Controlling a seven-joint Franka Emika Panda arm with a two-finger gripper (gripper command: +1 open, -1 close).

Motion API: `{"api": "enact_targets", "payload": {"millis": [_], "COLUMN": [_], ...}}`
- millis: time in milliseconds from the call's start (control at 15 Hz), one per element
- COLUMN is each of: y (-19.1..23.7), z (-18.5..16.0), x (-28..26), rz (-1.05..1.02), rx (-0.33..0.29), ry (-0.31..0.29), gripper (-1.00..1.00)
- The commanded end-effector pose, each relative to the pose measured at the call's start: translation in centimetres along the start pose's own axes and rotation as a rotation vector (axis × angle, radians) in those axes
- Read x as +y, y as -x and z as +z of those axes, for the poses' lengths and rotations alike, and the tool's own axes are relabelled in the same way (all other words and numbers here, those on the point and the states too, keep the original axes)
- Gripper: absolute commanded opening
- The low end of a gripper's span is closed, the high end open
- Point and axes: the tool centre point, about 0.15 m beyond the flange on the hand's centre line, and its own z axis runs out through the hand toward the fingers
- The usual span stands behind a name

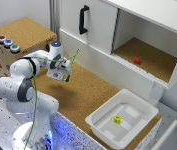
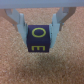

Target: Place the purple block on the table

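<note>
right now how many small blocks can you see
3: a purple block between the gripper fingers above the table, a yellow block in the white bin, a red block in the open cabinet. Others may be hidden.

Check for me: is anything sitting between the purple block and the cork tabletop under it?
Nothing visible does. In the wrist view the purple block sits between the fingers of the gripper with only bare cork table around it. The exterior view shows open cork below the gripper.
</note>
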Motion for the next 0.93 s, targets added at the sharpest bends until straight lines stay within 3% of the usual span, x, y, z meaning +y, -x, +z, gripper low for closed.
{"api": "enact_targets", "payload": {"millis": [0, 333, 533, 600, 867], "y": [-2.1, -1.8, -1.7, -1.9, -2.0], "z": [2.5, 2.6, 3.1, 3.1, 1.2], "x": [1.8, 5.2, 5.1, 4.9, 3.9], "rz": [0.124, 0.151, 0.212, 0.202, 0.194], "rx": [-0.101, -0.124, -0.102, -0.101, -0.048], "ry": [0.025, 0.024, 0.02, 0.02, 0.066], "gripper": [-1.0, -1.0, -1.0, 1.0, 1.0]}}
